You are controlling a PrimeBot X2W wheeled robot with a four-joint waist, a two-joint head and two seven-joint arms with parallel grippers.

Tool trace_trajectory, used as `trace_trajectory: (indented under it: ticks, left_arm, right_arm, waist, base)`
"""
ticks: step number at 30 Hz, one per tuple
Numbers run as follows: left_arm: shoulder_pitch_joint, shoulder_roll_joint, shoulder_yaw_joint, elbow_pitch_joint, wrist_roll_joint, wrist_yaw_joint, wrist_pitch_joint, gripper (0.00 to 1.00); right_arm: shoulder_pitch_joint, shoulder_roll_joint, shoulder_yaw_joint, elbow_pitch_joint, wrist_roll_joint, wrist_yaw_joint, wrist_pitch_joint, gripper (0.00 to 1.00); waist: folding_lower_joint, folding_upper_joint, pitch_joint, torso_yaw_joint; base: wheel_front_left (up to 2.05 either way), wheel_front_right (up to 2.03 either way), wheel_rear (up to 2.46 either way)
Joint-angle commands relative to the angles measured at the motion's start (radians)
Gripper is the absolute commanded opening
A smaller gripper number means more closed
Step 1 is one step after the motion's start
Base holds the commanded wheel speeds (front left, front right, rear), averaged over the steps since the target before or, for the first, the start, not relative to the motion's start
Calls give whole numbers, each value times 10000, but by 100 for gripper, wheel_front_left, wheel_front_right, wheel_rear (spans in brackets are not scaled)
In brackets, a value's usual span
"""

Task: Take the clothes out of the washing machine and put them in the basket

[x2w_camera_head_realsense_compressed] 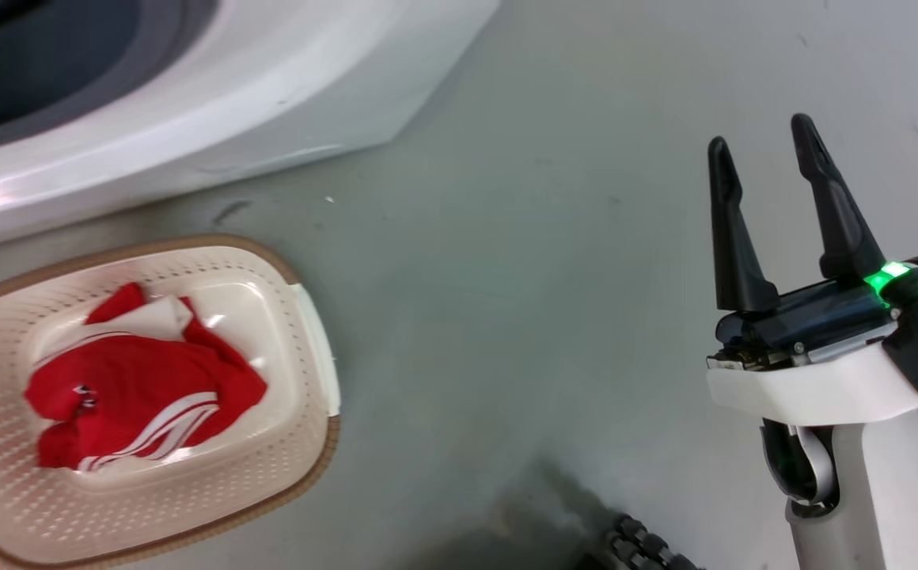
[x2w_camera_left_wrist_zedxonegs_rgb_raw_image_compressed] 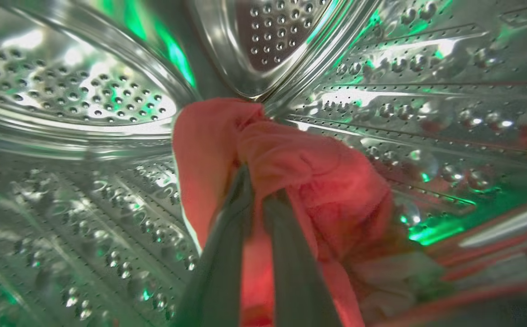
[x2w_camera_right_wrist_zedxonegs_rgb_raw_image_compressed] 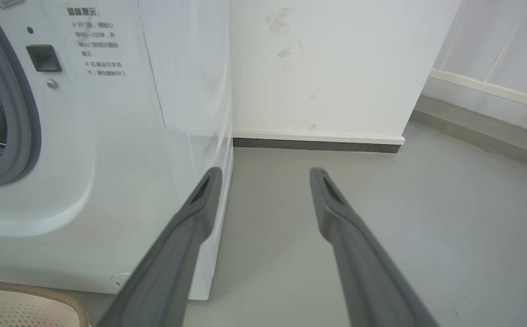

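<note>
Inside the perforated steel drum (x2w_camera_left_wrist_zedxonegs_rgb_raw_image_compressed: 86, 91) of the washing machine (x2w_camera_head_realsense_compressed: 285, 87), my left gripper (x2w_camera_left_wrist_zedxonegs_rgb_raw_image_compressed: 259, 186) is shut on a bunch of red clothes (x2w_camera_left_wrist_zedxonegs_rgb_raw_image_compressed: 300, 172); more red and white fabric lies below at the drum's bottom right. In the head view the cream basket (x2w_camera_head_realsense_compressed: 312, 332) with a brown rim sits on the floor in front of the washing machine, and a red garment (x2w_camera_head_realsense_compressed: 142, 388) with white stripes lies in it. My right gripper (x2w_camera_head_realsense_compressed: 764, 162) hangs open over bare floor to the right, holding nothing. It also shows open as the right gripper (x2w_camera_right_wrist_zedxonegs_rgb_raw_image_compressed: 265, 175) beside the washing machine (x2w_camera_right_wrist_zedxonegs_rgb_raw_image_compressed: 109, 136).
Grey floor (x2w_camera_head_realsense_compressed: 522, 261) spreads between the basket and my right arm. A white wall with a dark skirting (x2w_camera_right_wrist_zedxonegs_rgb_raw_image_compressed: 318, 145) stands behind the machine's right side. The basket's corner (x2w_camera_right_wrist_zedxonegs_rgb_raw_image_compressed: 27, 304) sits at the lower left of the right wrist view.
</note>
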Motion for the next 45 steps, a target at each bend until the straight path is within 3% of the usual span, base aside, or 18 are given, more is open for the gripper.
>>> trace_trajectory:
  ticks: [1, 16, 25, 31, 35, 45]
  left_arm:
    - [224, -152, -38, 49, 1, 4, -348, 0]
    - [2919, -1170, -260, 744, -419, -96, -3224, 0]
    - [4501, -1651, -249, -268, -581, 65, -3992, 0]
    - [6027, -1501, -269, -2262, -397, 457, -4055, 0]
    - [7413, -1320, -220, -4260, -461, 1030, -4005, 0]
    - [11057, -320, -311, -9321, -1047, 2472, -1927, 0]
  right_arm:
    - [107, 14, -71, 51, -100, -10, -24, 100]
    - [691, 11, -687, 419, -866, -10, -24, 100]
    - [1228, 12, -869, 568, -1227, -10, -24, 100]
    - [1492, 12, -924, 706, -1289, -10, -24, 100]
    - [1742, 12, -1026, 759, -1274, -10, -24, 100]
    - [2101, 15, -1267, 760, -1299, -10, -24, 100]
  waist:
    - [0, 0, -436, 462]
    - [0, 0, -2342, 1803]
    - [0, 0, -3415, 2650]
    - [0, 0, -4104, 3022]
    - [0, 0, -4560, 3210]
    - [0, 0, -5328, 3571]
  base:
    - [0, 0, 0]
    - [0, 0, 0]
    - [0, 0, 0]
    - [0, 0, 0]
    - [0, 0, 0]
    - [0, 0, 0]
